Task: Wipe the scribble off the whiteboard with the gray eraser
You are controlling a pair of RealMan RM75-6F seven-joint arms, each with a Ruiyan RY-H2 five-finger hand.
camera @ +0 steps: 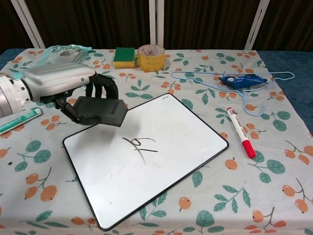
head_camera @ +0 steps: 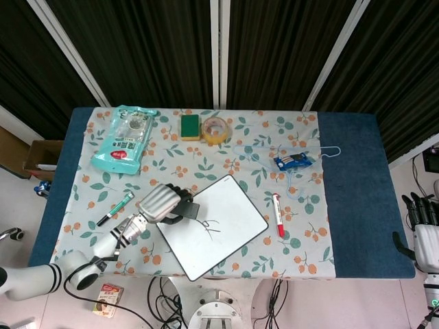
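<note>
The whiteboard (head_camera: 226, 236) (camera: 186, 147) lies tilted at the table's near middle, with a black scribble (head_camera: 208, 225) (camera: 140, 146) at its middle. My left hand (head_camera: 160, 201) (camera: 58, 81) grips the gray eraser (head_camera: 185, 211) (camera: 100, 110) and holds it over the board's upper left corner, just left of and above the scribble. The eraser does not touch the board. My right hand (head_camera: 425, 229) hangs off the table's right side, fingers apart, holding nothing.
A red marker (head_camera: 278, 215) (camera: 241, 132) lies right of the board. A green marker (head_camera: 114, 209) (camera: 19, 120) lies to the left. At the back are a teal pouch (head_camera: 126, 137), a sponge (camera: 124, 57), a tape roll (camera: 150, 57), and a blue hanger (camera: 230, 81) with a blue packet (camera: 239, 80).
</note>
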